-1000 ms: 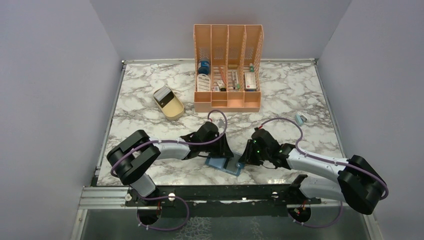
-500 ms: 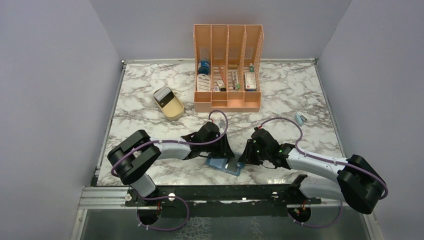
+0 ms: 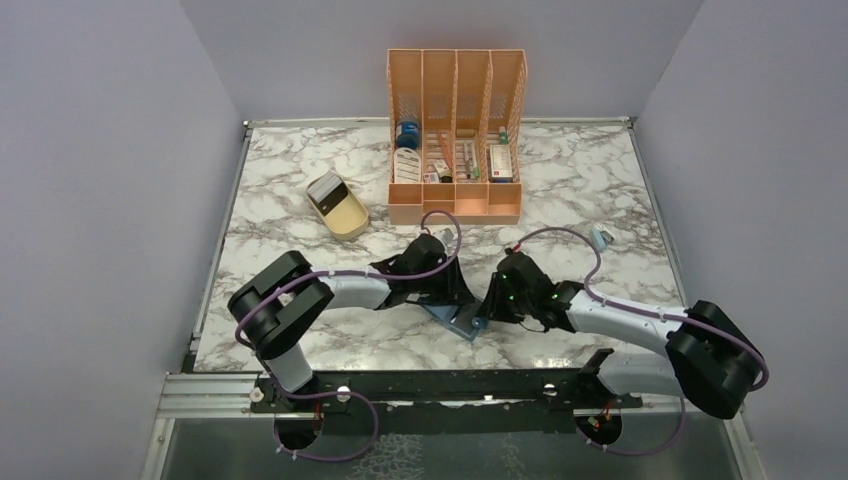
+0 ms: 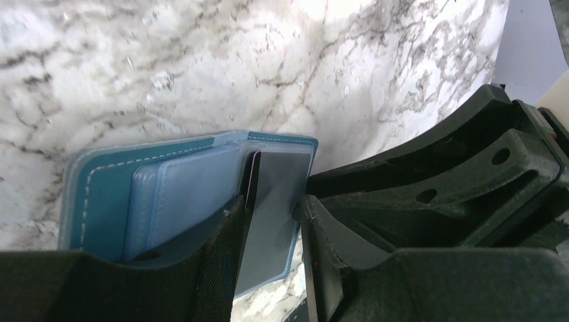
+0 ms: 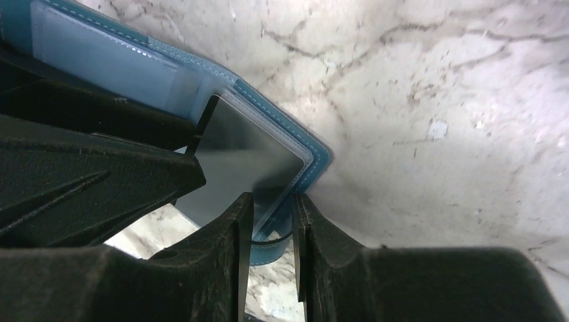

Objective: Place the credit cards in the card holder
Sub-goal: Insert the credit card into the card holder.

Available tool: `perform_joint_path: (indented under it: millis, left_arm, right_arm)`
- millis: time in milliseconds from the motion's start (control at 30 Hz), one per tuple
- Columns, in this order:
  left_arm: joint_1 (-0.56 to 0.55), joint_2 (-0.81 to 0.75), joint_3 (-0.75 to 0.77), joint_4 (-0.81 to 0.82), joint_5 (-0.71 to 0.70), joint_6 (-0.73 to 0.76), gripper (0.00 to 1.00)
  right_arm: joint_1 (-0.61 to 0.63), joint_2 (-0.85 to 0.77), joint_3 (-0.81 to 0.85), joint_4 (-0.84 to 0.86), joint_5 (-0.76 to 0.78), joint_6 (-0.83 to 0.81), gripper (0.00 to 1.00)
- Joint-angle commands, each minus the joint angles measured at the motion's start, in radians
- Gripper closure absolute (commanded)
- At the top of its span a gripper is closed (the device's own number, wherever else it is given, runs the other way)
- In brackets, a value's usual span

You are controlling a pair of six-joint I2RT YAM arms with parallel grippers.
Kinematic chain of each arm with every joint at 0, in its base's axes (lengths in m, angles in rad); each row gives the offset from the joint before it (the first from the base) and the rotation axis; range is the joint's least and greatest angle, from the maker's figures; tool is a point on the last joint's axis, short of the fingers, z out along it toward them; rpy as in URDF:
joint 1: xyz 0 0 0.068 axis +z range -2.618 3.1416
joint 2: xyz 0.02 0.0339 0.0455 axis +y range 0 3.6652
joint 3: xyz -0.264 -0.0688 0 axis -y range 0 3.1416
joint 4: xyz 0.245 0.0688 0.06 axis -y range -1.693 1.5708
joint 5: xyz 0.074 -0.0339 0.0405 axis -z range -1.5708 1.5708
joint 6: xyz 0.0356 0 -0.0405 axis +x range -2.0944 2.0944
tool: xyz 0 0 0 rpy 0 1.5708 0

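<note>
top external: stitched teal card holder (image 3: 460,320), near middle, has been shifted farther. its edge is pinched by the right gripper (image 5: 272,198); left gripper (image 4: 270,201), over a smooth grey card (image 4: 274,178), cannot be told.

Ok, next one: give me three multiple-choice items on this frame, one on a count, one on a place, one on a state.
1. How many slots has the organiser? A two; B four; C six.
2. Where is the card holder? A in the organiser; B by the back wall; C between the two grippers.
3. The card holder is: A open; B snapped shut; C face down, pockets hidden.

Answers:
1 B, the top view shows four slots side by side.
2 C, the left gripper and the right gripper meet at it near the front edge.
3 A, both wrist views show its inner pockets.
</note>
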Motion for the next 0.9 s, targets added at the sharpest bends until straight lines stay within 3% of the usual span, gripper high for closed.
perform_joint_path:
  millis: [0, 233, 500, 867]
  left_arm:
    - [-0.006, 0.030, 0.075, -0.002, 0.013, 0.019, 0.62]
    - [0.003, -0.035, 0.112, -0.152, -0.130, 0.059, 0.62]
    - [0.016, -0.100, 0.124, -0.238, -0.188, 0.134, 0.59]
    - [0.107, -0.160, 0.353, -0.582, -0.377, 0.497, 0.56]
  right_arm:
    - [0.004, 0.060, 0.057, 0.094, 0.101, -0.052, 0.72]
    - [-0.005, 0.147, 0.169, 0.068, 0.194, -0.157, 0.72]
    - [-0.005, 0.083, 0.201, -0.024, 0.197, -0.189, 0.65]
    - [-0.005, -0.066, 0.154, -0.056, 0.097, -0.183, 0.60]
